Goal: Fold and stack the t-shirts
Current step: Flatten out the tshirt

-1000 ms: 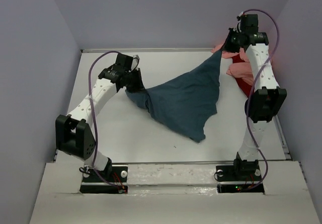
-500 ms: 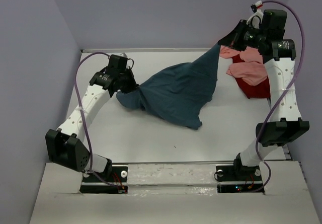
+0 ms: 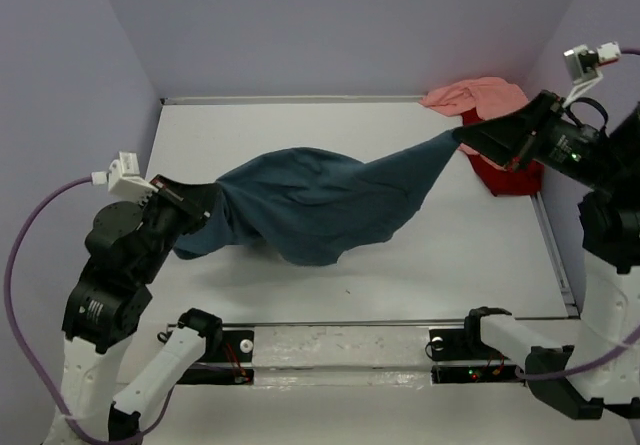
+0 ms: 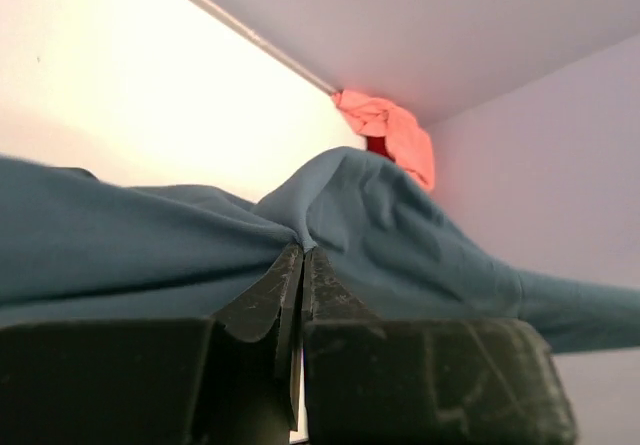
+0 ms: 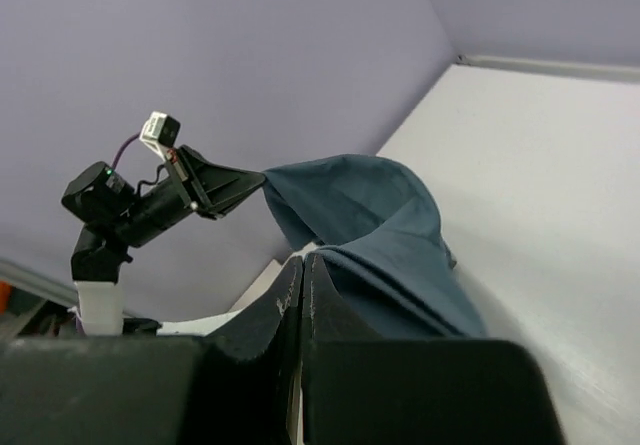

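1. Left fingers point(image 3: 198, 200): pinched shut on teal shirt point(image 3: 310, 200) end, by worktop point(image 3: 400, 265) left edge.
2. Right fingers point(image 3: 475, 135): shut on opposite end; shirt strung between.
3. Pink shirt point(image 3: 480, 95), red shirt point(image 3: 510, 180): heaped far below right fingers, against far-right corner.

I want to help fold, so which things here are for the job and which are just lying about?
For the job: teal-blue shirt, held between the left tool and right tool; pink shirt; red shirt.
Just there: white table; back wall.
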`<state>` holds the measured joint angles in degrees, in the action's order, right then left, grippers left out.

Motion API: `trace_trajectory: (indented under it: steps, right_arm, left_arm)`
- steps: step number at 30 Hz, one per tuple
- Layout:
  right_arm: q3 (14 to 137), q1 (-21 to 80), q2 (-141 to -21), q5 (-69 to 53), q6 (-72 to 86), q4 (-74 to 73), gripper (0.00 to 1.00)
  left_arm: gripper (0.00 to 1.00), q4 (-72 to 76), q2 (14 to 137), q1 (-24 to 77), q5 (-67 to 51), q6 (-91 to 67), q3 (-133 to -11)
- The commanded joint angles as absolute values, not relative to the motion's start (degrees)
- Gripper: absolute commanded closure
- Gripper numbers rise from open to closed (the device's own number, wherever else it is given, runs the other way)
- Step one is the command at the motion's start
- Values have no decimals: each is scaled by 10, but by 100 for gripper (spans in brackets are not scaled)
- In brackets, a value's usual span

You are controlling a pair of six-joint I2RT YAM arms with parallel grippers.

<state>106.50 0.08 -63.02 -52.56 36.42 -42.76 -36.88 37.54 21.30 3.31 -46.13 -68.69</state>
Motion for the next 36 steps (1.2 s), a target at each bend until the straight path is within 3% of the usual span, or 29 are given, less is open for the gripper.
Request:
trace_trajectory:
  steps: [1, 6, 9, 20, 25, 36]
  right_arm:
    - [1121, -1, -575, -560, 405, -400, 100]
    - [1242, -1, -591, -498, 367, -513, 100]
    - [1274, -1, -603, -445, 337, -548, 100]
    - [927, -1, -649, -290, 279, -506, 100]
    - [854, -1, -717, -261, 278, -455, 100]
    - [902, -1, -874, -150, 239, -403, 100]
  left_arm:
    - [90, -409, 361, 214, 54, -495, -731]
    - [88, -502, 367, 214, 89, -464, -822]
    - [87, -508, 383, 214, 84, -448, -810]
    - [86, -266, 518, 214, -31, -437, -588]
    - [86, -203, 619, 214, -55, -416, -586]
    - [86, -261, 708, 214, -75, -344, -648]
